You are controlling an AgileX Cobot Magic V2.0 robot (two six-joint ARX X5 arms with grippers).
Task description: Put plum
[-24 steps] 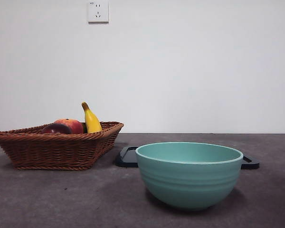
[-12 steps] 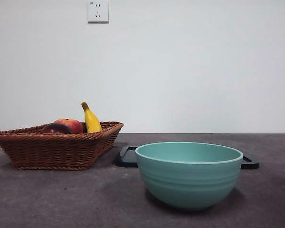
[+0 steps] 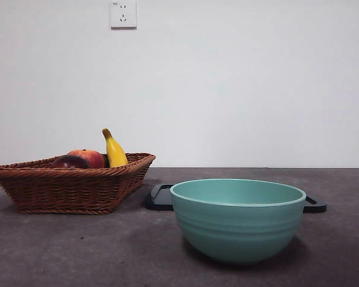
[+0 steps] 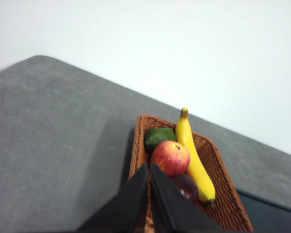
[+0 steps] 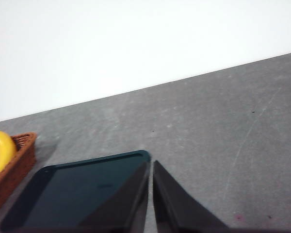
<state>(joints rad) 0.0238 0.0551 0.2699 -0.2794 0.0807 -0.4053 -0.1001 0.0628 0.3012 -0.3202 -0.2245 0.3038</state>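
From the front, the plum (image 3: 70,162) sits in the basket (image 3: 72,190) at nine o'clock of the bowl (image 3: 237,220); the left gripper (image 4: 149,167), jaws pressed together, hangs short of the basket, while the right gripper (image 5: 151,165), likewise closed, waits short of the tray (image 5: 82,191).

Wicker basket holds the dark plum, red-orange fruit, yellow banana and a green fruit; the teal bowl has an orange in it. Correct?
Not quite. In the front view the teal ceramic bowl shows no orange. The dark maroon plum, red-orange round fruit, yellow banana and green fruit do lie in the brown wicker basket, per the left wrist view.
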